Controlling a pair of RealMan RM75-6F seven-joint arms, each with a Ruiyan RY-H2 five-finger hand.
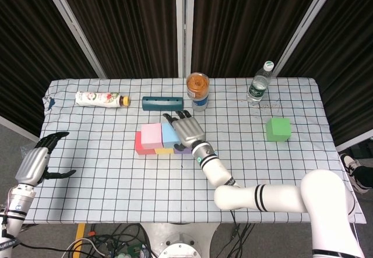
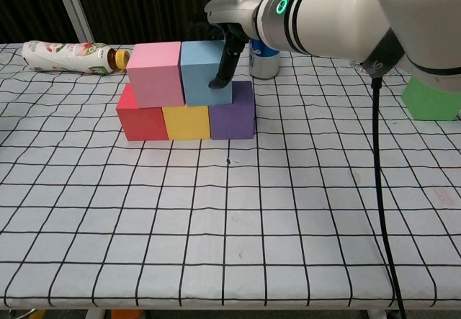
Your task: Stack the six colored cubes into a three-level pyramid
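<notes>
Black-tipped fingers (image 2: 222, 70) of the right hand (image 1: 187, 130) reach down over the light blue cube (image 2: 205, 73), one fingertip touching its right-hand front edge in the chest view; whether the hand truly clamps the cube or only rests against it, I cannot tell. That blue cube sits on the second level, beside and touching the pink cube (image 2: 155, 74). Beneath them runs the bottom row: red cube (image 2: 140, 119), yellow cube (image 2: 186, 122) and purple cube (image 2: 234, 114), set side by side and touching on the checked cloth of the surface (image 2: 230, 218). The green cube (image 1: 278, 129) lies well apart to the right, alone on the cloth.

The right arm curves from the hand back across the front of the surface to the robot's body at the lower right of the head view.

Just behind the stack stands a clear jar with orange contents on top of a blue and silver can, and beside it lies a dark teal block with holes (image 1: 162, 103). Further left a white bottle (image 1: 101, 99) lies on its side. A clear water bottle (image 1: 259, 82) stands upright near the far right corner.

The left hand (image 1: 39, 162) hovers off the left edge of the surface, its fingers apart and lightly curled, holding nothing.
</notes>
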